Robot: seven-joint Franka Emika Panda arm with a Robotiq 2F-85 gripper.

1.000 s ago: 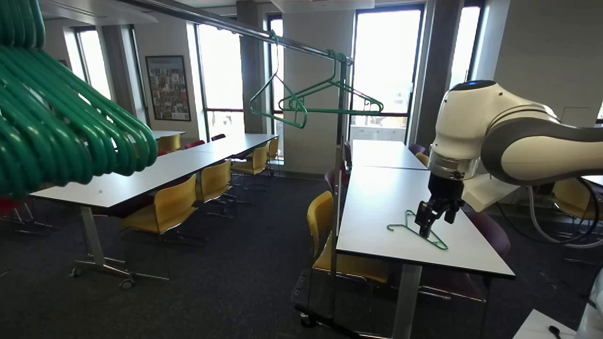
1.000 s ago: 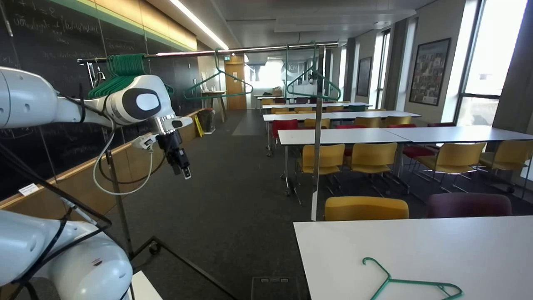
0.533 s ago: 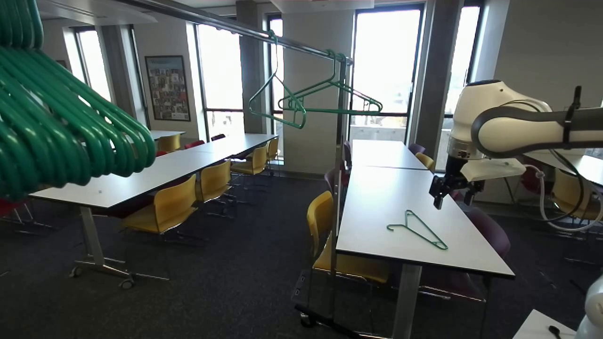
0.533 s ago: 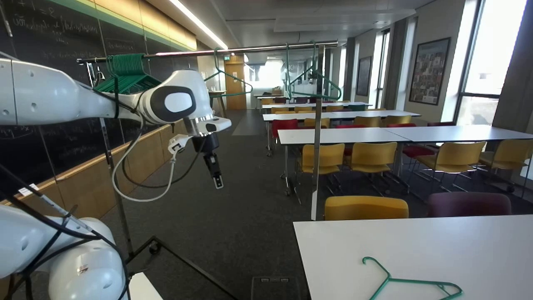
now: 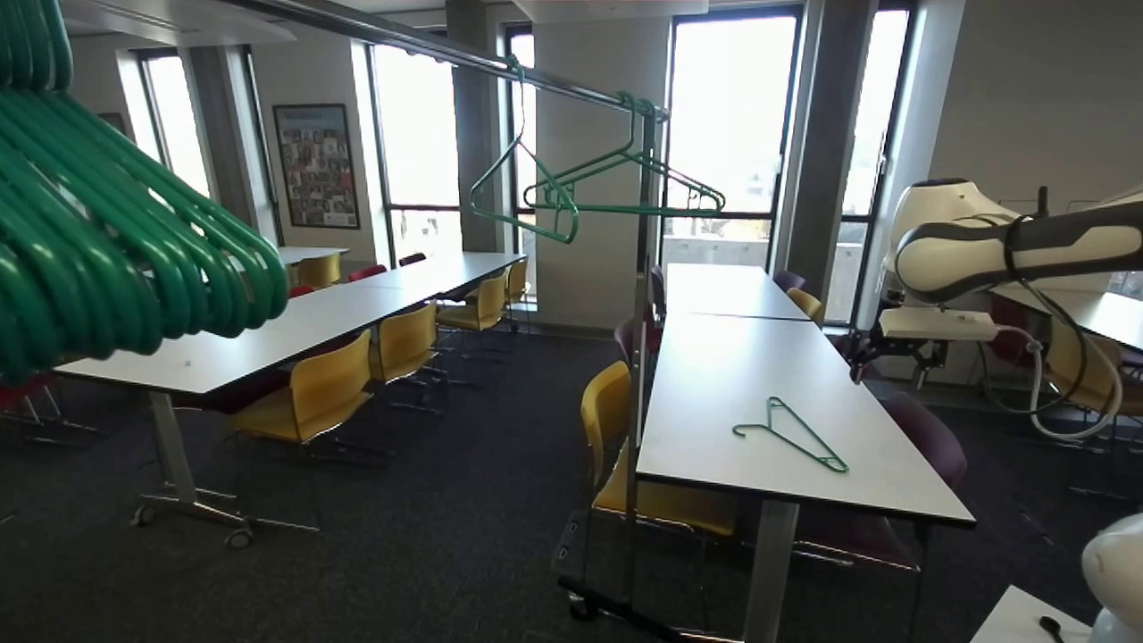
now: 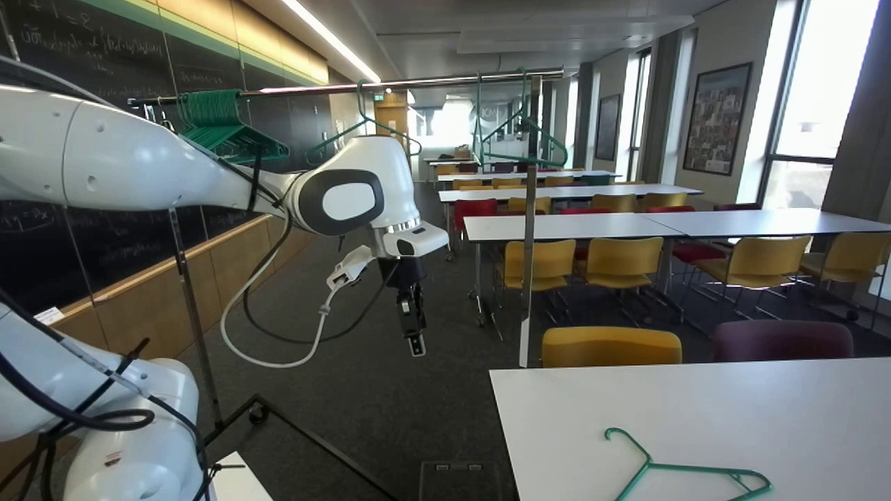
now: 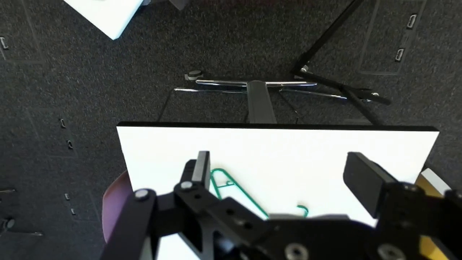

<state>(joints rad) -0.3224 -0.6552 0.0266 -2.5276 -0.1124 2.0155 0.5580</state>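
Below the spread tool (image 7: 279,160) and well apart, a green hanger (image 6: 686,467) lies on the table (image 6: 696,410).

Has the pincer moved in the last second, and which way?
Yes. In an exterior view, the pincer has shifted across the picture toward the near white table, and now sits lower in the frame.

White table (image 6: 557,407) is carrying a green hanger (image 6: 686,467); it's lying flat near a short end.
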